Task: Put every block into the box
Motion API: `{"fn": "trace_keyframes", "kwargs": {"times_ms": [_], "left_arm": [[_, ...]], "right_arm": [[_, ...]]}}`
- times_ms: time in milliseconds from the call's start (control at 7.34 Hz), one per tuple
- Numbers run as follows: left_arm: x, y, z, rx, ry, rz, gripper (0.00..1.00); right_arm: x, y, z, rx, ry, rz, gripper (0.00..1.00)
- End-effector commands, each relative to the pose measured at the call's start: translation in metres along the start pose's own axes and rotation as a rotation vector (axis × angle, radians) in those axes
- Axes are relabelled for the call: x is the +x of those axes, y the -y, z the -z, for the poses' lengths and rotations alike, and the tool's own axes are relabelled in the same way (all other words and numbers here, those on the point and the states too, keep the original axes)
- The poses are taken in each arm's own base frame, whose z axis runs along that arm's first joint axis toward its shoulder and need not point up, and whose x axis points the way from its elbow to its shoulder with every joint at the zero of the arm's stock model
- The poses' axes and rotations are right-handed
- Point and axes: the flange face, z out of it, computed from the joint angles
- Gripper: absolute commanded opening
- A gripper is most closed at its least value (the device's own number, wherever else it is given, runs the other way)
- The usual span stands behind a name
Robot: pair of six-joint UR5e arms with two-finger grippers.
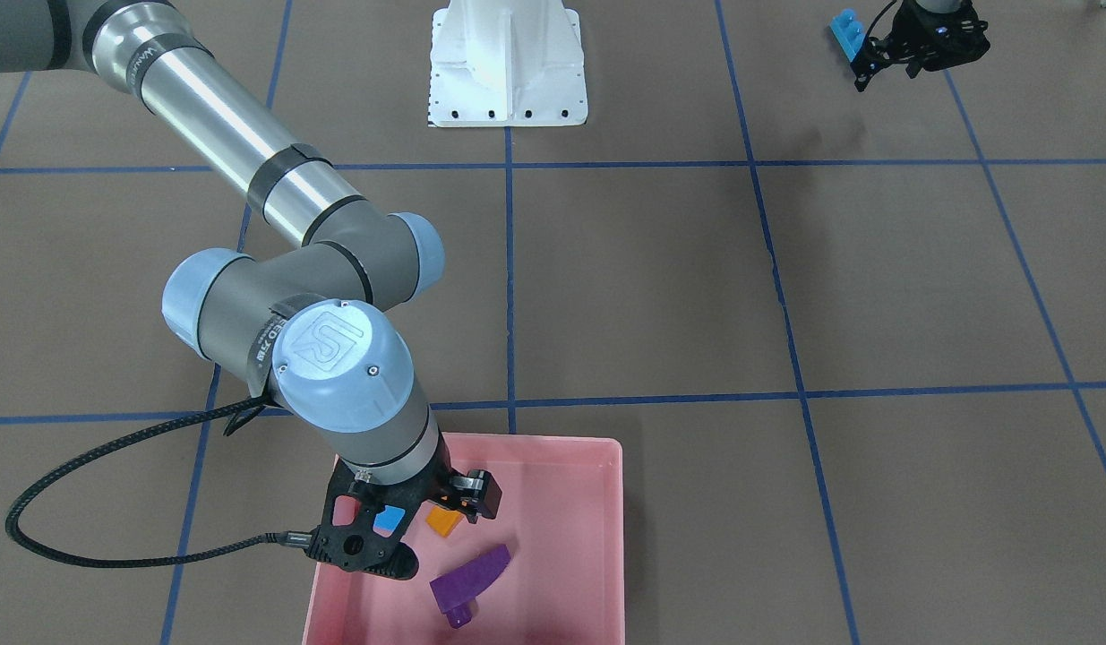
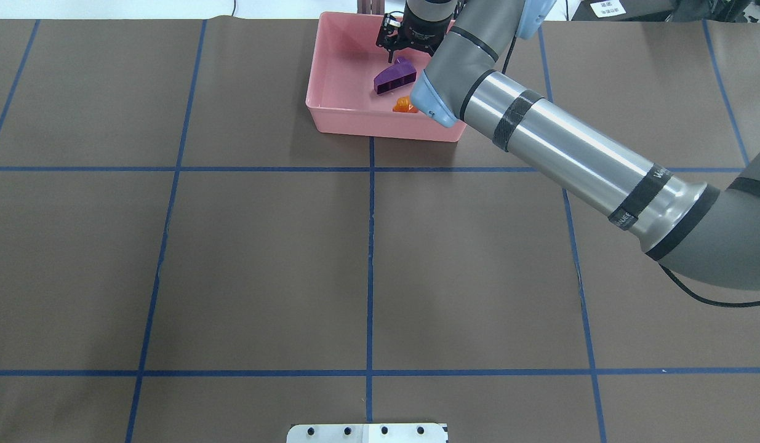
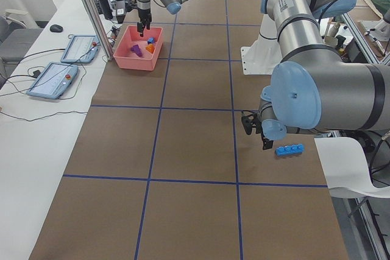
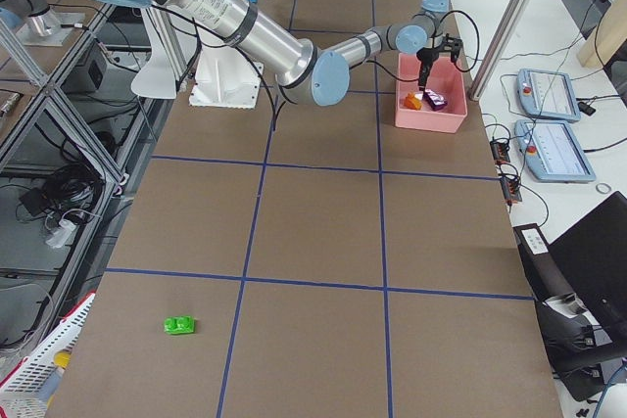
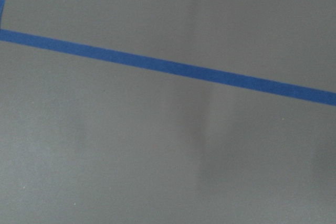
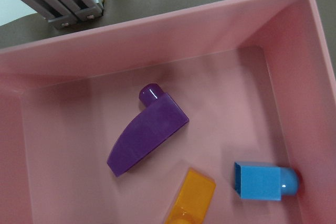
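The pink box sits at the table's far edge and also shows in the overhead view. In it lie the purple wedge, the orange sloped piece and the blue cube. My right gripper hangs open and empty just above them. The long blue bar lies on the table close beside my left gripper, which looks open and holds nothing. The green brick lies alone on the table, far from both grippers. The left wrist view shows only bare table and blue tape.
The white metal base stands at the robot's side of the table. Aluminium posts and two control tablets stand on the white bench just beyond the box. Blue tape lines grid the brown table.
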Motion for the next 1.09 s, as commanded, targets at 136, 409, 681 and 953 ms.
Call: {"fn": "trace_keyframes", "kwargs": {"times_ms": [136, 409, 681, 953], "left_arm": [[0.0, -0.062, -0.026, -0.029, 0.001, 0.022, 1.0], [-0.013, -0.069, -0.041, -0.012, 0.012, 0.01, 1.0], [-0.015, -0.075, -0.043, -0.024, 0.016, 0.016, 0.87], [-0.014, -0.081, -0.044, -0.037, 0.016, 0.032, 0.36]], "right_arm": [[0.032, 0.049, 0.076, 0.011, 0.075, -0.041, 1.0], [0.064, 0.05, 0.106, 0.02, 0.068, -0.066, 1.0], [0.134, 0.04, 0.128, 0.024, 0.019, -0.018, 1.0], [0.243, 0.03, 0.145, 0.009, -0.076, 0.088, 1.0]]}}
